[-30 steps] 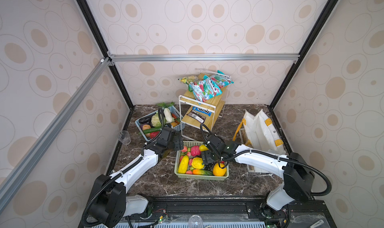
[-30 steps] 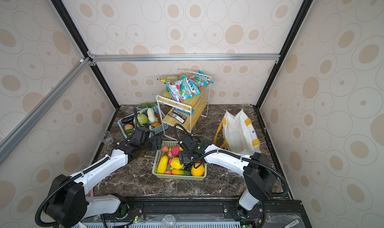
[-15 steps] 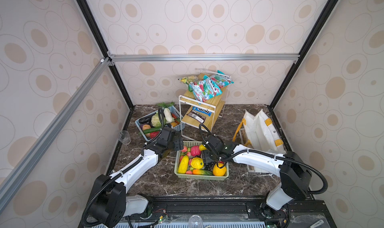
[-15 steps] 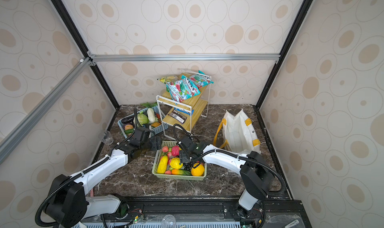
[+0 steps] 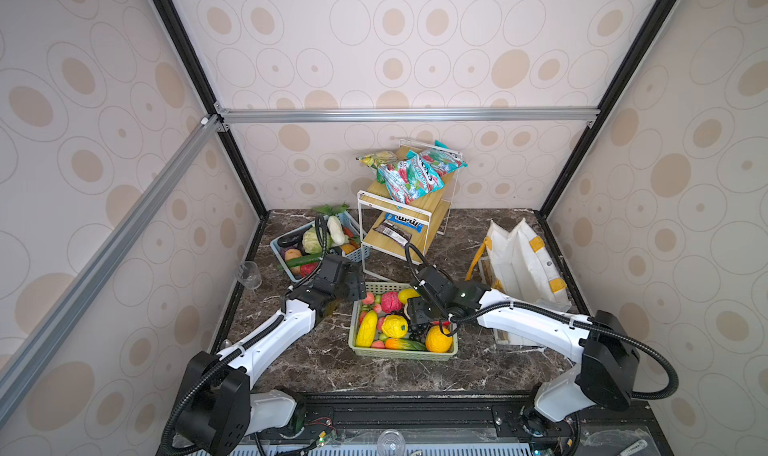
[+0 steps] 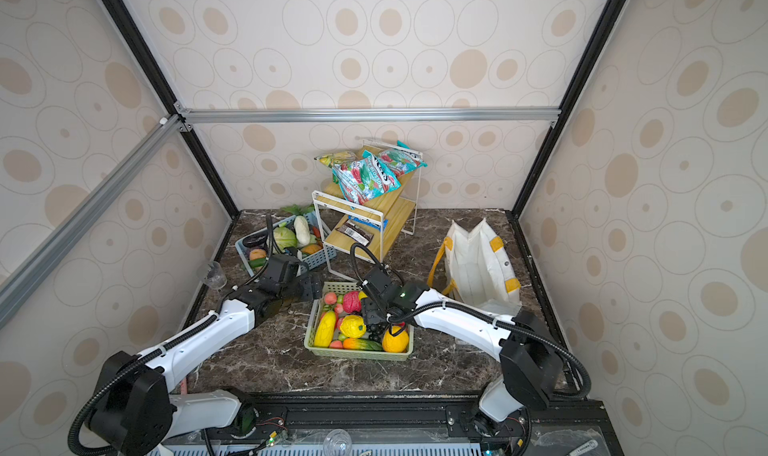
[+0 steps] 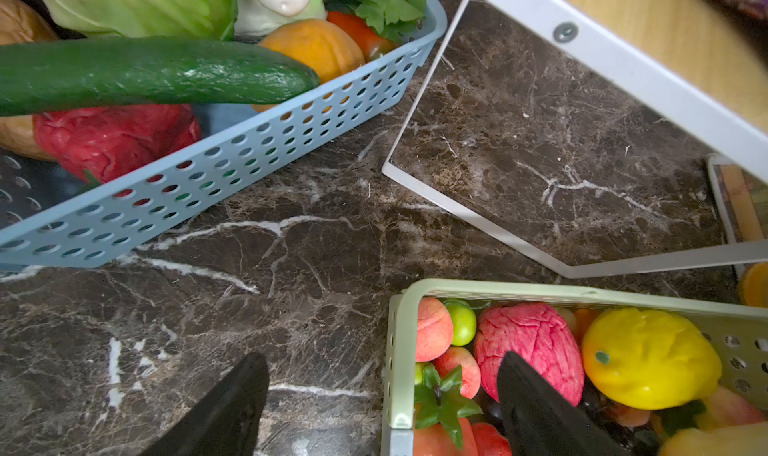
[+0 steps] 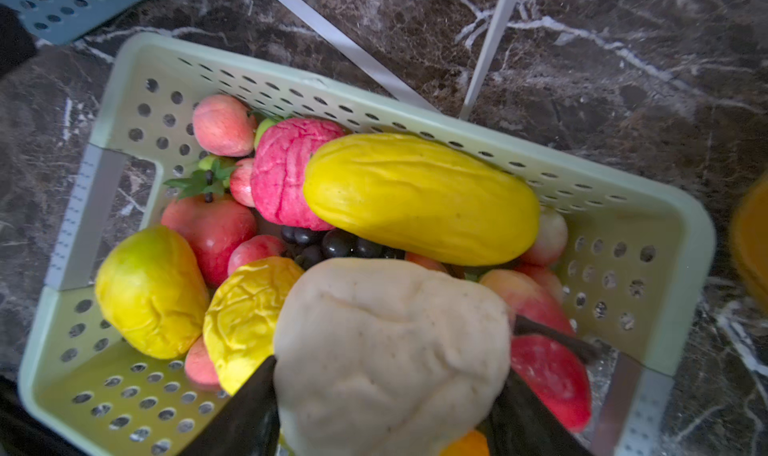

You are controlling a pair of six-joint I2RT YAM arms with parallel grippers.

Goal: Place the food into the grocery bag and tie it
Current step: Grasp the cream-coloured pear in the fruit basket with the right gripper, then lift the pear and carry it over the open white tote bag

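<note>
Overall, the table carried a rack at the back centre of both top views. The bag was at centre right, well apart from the food. It stood on its base, white and creased into folds, with its mouth up and slack. Mustard handles drooped on its left side and yellow patches showed on its right. It was judged ready to receive; its inside could not be made out. A green basket sat at lower centre and a blue basket at left centre, both full of food.

The right gripper reached down into the green basket. Its jaws pressed both flanks of a pale bulb, so it was judged to be grasping that piece. The bulb was likely chosen because it lay uppermost and clear of its neighbours. It looked off-white, matt, lumpy and faintly speckled, and was wide enough to fill the jaws. Around and below it lay a long yellow fruit and dark grapes.

The left gripper hung released and empty, jaws wide, at the bottom of the left wrist view. It was astride the green basket's corner, with one finger over the table and one over the fruit. It was judged parked close by, out of the right arm's way.
</note>
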